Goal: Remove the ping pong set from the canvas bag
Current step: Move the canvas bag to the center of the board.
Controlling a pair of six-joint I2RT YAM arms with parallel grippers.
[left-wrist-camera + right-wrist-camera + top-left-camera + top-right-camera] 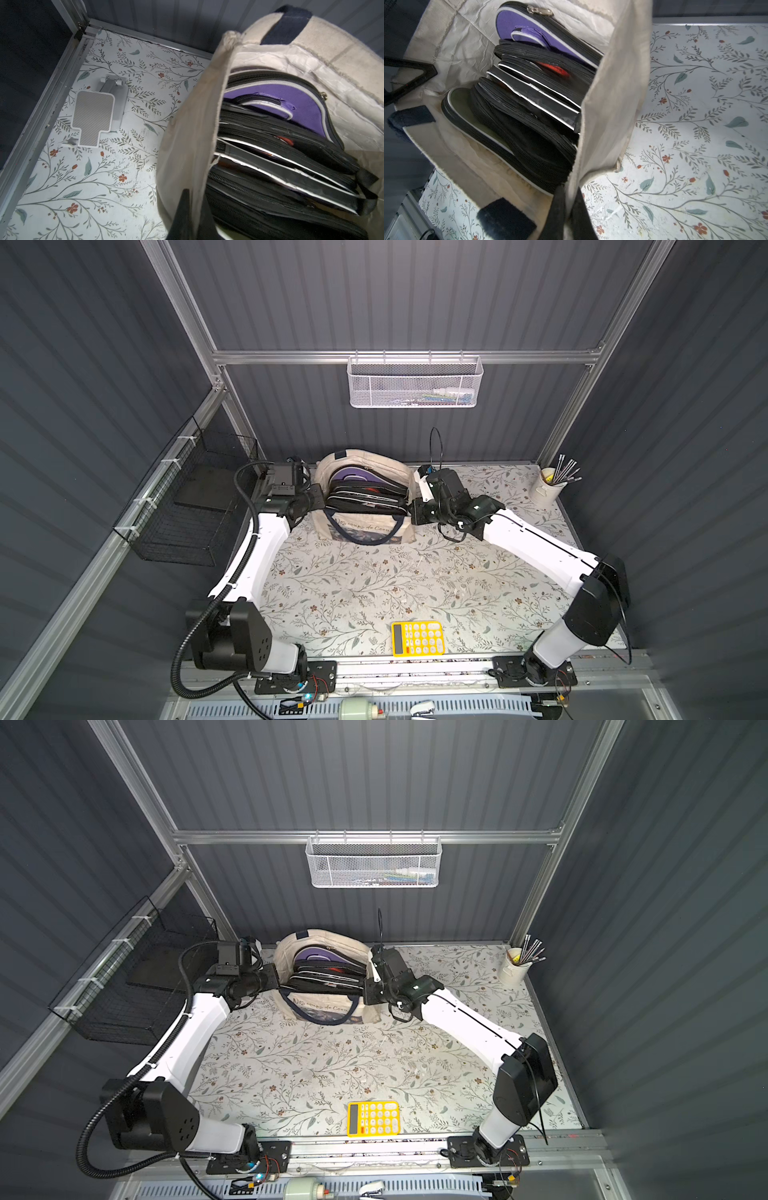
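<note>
Right wrist view had the ping pong set [529, 99] sitting deep inside the canvas bag [612, 93], cases packed on edge between the two grippers, so nothing was out yet. Meanwhile the right gripper [569, 199] was clamped shut on the rim nearest it and the left gripper [193, 207] pinched the opposite rim, mouth spread wide. Neither was free to grab, though. Plenty of bare table [374, 580] back toward the arm bases; the back wall [374, 435] sat just beyond the bag.

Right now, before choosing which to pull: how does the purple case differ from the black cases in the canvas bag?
The purple case is purple with pale piping; the black cases are mostly black. The purple case sits nearest the rear wall of the canvas bag; the black cases stack in front. Both have zip edges and stand on edge.
</note>
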